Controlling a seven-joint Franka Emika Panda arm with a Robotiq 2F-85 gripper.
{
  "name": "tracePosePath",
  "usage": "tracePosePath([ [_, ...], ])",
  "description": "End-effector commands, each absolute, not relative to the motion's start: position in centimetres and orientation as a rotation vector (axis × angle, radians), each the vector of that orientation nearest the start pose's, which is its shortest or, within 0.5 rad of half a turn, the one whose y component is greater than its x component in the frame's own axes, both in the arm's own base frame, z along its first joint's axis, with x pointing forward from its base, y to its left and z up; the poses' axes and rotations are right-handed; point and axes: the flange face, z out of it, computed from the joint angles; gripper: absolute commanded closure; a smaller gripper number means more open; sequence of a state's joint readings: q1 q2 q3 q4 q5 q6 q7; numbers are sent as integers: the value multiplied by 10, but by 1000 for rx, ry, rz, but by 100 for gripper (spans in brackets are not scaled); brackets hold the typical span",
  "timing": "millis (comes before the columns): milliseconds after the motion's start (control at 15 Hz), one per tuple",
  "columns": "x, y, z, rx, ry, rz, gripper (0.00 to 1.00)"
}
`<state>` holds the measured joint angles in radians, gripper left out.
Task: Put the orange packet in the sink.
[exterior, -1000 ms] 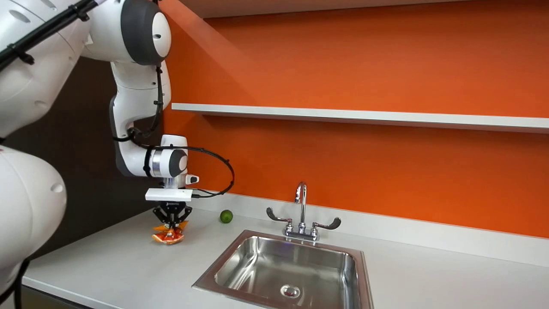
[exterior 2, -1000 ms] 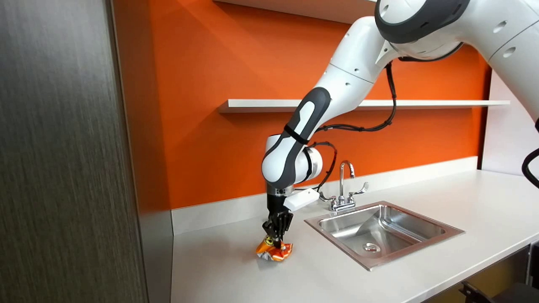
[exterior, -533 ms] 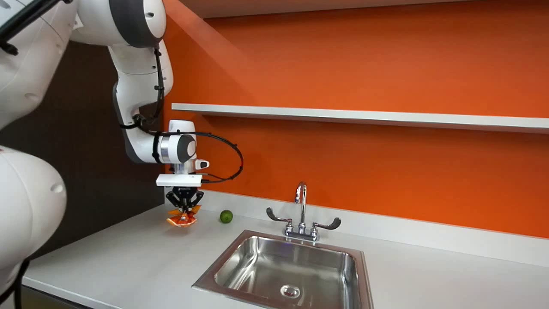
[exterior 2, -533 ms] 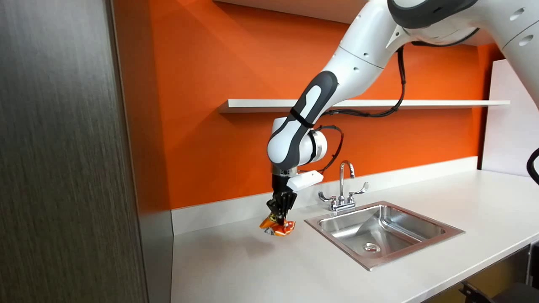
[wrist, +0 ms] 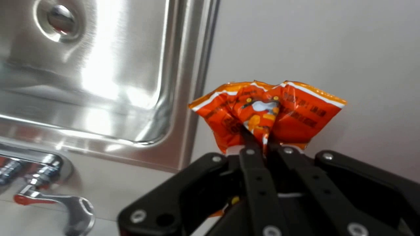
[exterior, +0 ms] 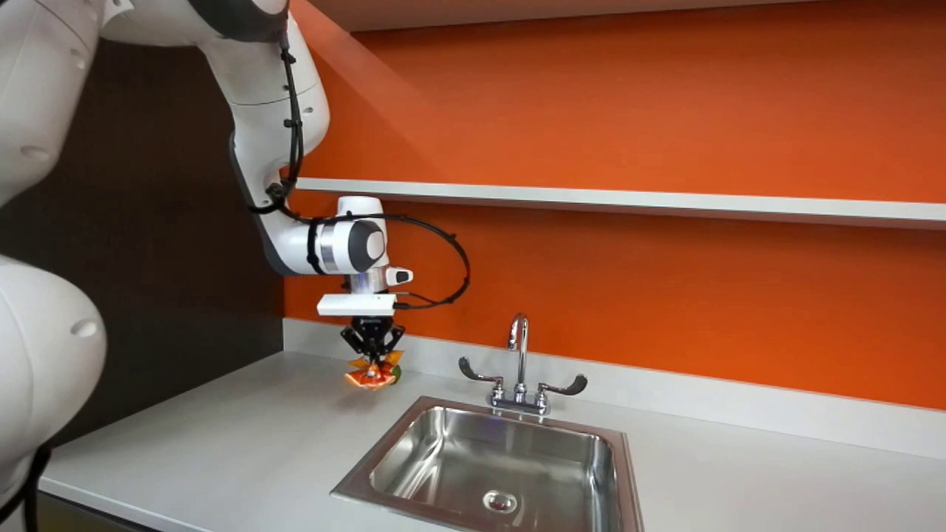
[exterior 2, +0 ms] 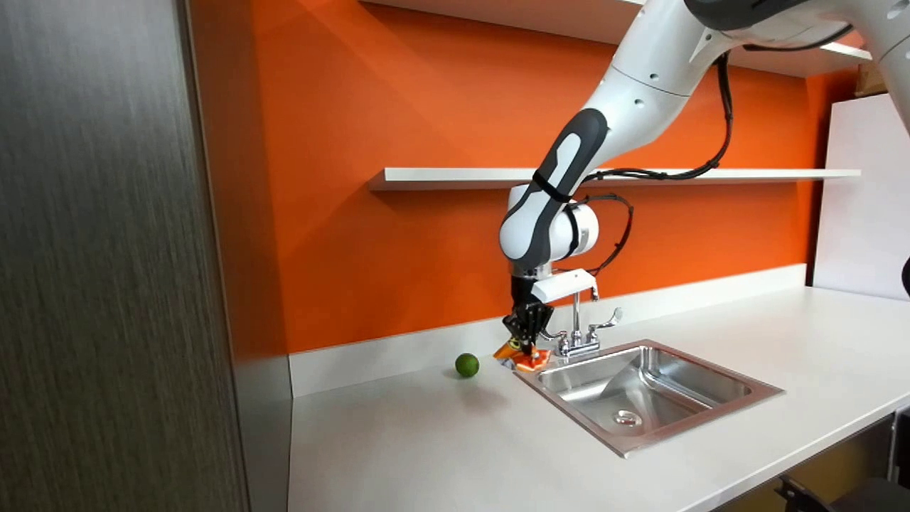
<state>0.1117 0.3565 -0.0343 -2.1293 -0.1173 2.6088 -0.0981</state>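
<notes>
The crinkled orange packet is pinched in its middle by my gripper, with its ends fanning out on both sides. In an exterior view the packet hangs above the counter beside the sink's far-left corner, under the gripper. The steel sink lies to the right of it; its rim also shows in an exterior view. In the wrist view the fingers are closed on the packet, whose left corner overlaps the sink rim. Part of the packet is hidden behind the fingers.
A green ball lies on the counter by the backsplash; the packet partly covers it in an exterior view. The chrome faucet with two handles stands behind the sink. A white shelf runs along the orange wall. A dark panel stands left.
My gripper has lifted the packet off the counter and carried it right, towards the sink. The green ball, hidden before in an exterior view, now shows there.
</notes>
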Motion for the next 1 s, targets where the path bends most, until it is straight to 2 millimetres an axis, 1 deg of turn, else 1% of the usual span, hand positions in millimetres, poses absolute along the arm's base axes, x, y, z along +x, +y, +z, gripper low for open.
tracePosePath([
  [0,571,-12,265,-3239,-259,-199,98],
  [267,563,-83,268,-3266,-71,-198,98],
  [333,562,-98,266,-3269,-28,-193,98],
  [467,559,-121,259,-3277,38,-185,98],
  [667,552,-145,243,-3280,106,-171,98],
  [933,546,-158,210,-3272,143,-139,98],
])
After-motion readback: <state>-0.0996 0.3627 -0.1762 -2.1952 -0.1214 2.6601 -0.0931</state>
